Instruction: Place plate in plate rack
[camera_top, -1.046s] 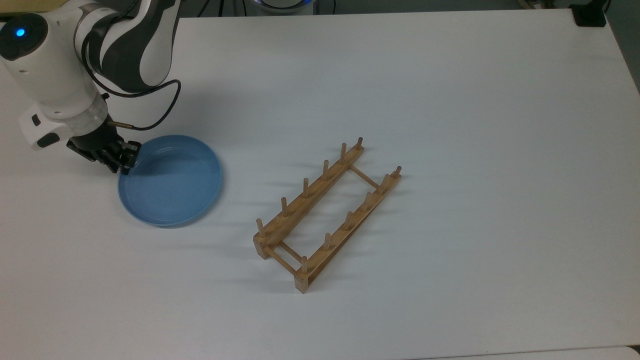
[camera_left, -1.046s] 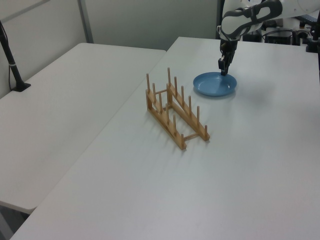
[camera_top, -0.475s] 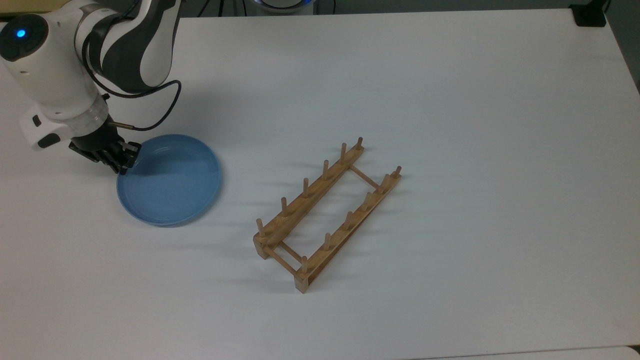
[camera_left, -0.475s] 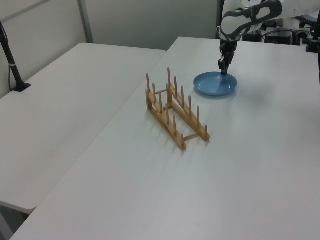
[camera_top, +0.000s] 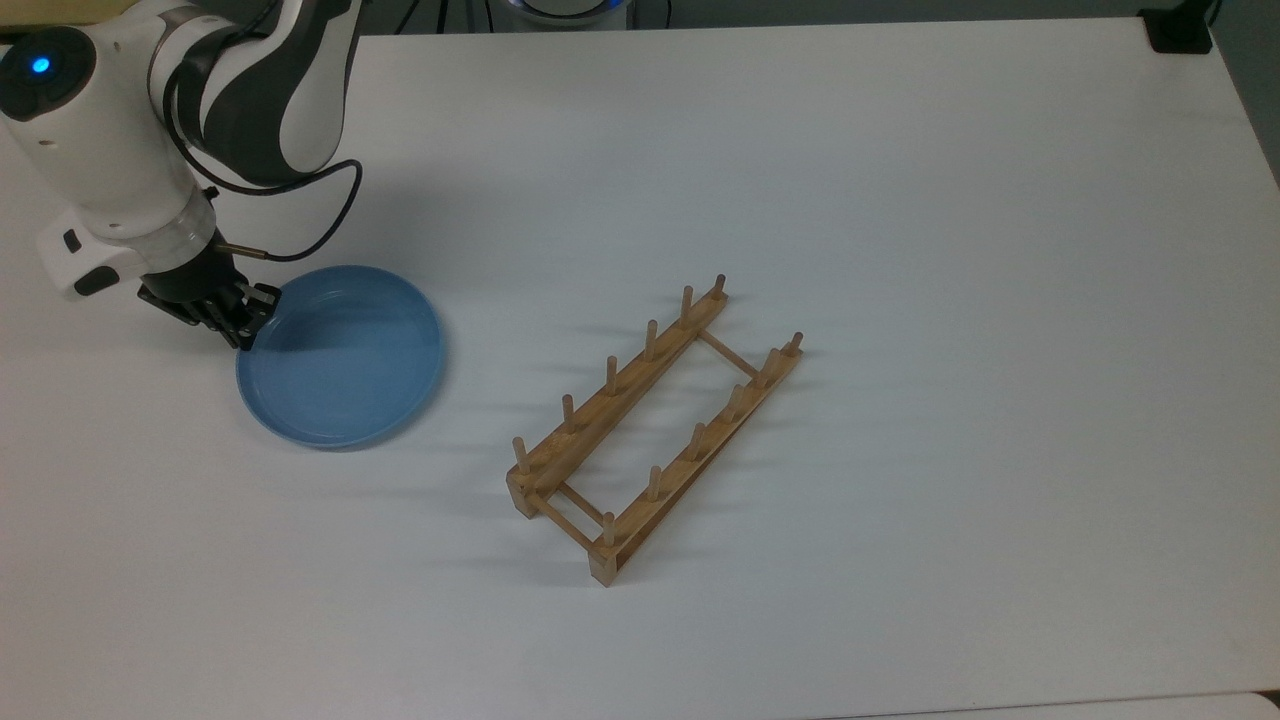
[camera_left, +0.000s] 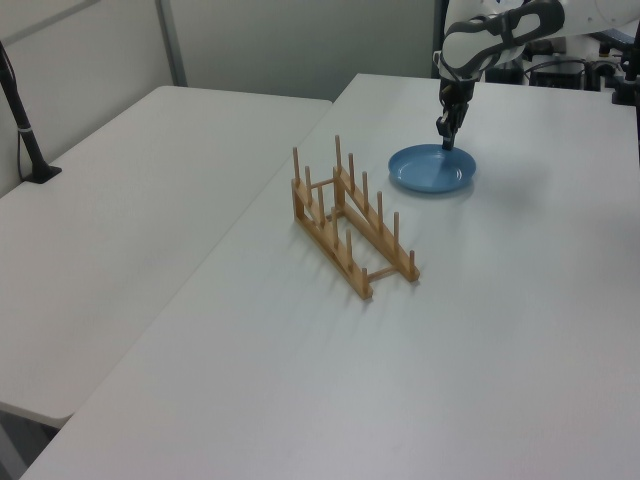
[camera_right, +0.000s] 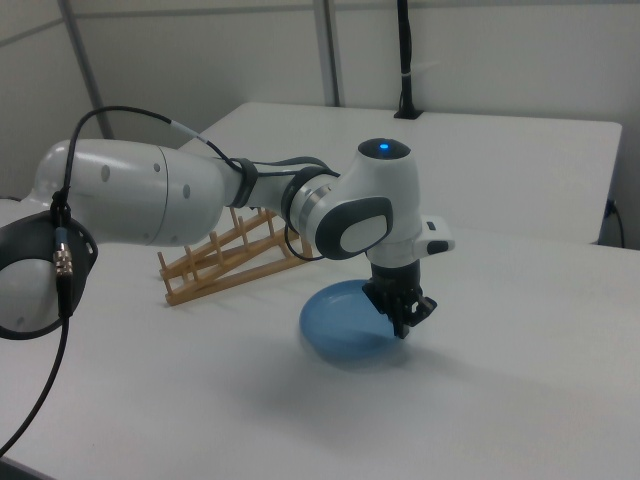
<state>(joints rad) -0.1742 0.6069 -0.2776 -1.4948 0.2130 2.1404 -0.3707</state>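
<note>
The gripper (camera_top: 247, 322) pinches the plate's (camera_top: 340, 360) rim at the top view's left; the rack (camera_top: 655, 425) stands well apart across bare table (camera_top: 900, 200)

Plate (camera_top: 340, 358) on the table (camera_top: 900, 200) toward the top view's left, plate rack (camera_top: 655, 428) well apart at centre, gripper (camera_top: 245, 325) at the plate's left rim
</note>
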